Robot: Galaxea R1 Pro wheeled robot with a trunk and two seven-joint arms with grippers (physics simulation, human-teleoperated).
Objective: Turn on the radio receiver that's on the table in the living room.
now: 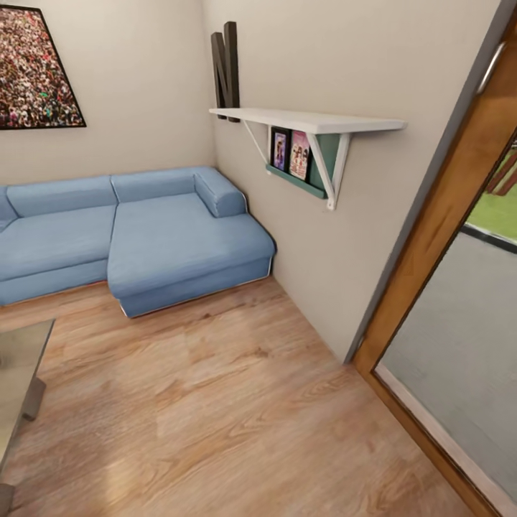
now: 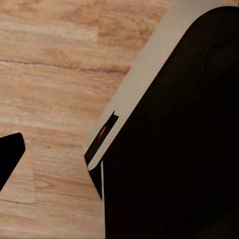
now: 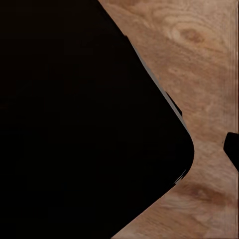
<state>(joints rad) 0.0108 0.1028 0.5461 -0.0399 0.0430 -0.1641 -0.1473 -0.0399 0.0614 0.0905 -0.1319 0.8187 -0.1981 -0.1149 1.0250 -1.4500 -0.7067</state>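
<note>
head view: light-blue sectional sofa (image 1: 143, 230) at far left, against beige wall. grey-taupe low coffee table (image 1: 18, 373), corner only, near left on light wood plank floor (image 1: 237, 402). white wall shelf (image 1: 309, 120) right. wrist views: dark robot body over floor; jaw state cannot be told.

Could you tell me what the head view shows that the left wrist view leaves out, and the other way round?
The head view takes in the living room: the light-blue sofa in the corner, a white wall shelf with small pictures beneath it, a framed picture on the wall, a wooden door frame, and a corner of the table at the picture's left edge. The left wrist view instead gives a close look at a large black and light-grey body of the robot just above the floor. Both share the light wood plank floor.
</note>
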